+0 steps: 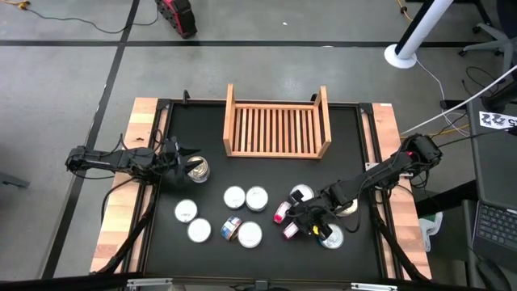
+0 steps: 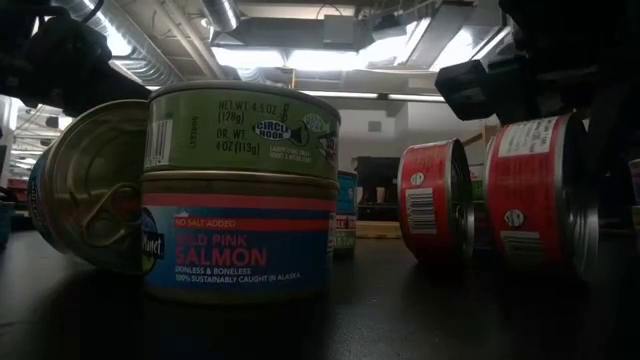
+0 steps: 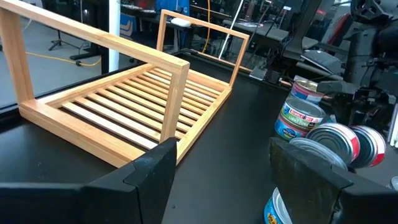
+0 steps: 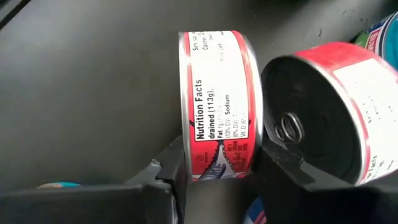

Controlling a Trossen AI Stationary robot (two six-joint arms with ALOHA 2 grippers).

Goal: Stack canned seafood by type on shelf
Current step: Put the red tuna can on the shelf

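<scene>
Canned seafood: round flat tins, silvery lids, red or blue side labels, scattered over the near half of the black table; several stand on edge toward the near right corner. Shelf, light slatted wood with raised side boards, sits at the far edge, no tins in it. Right gripper has its fingers on either side of a red-labelled tin standing on edge; contact cannot be told. Left gripper, jaws apart, holds nothing, near the left edge.
</scene>
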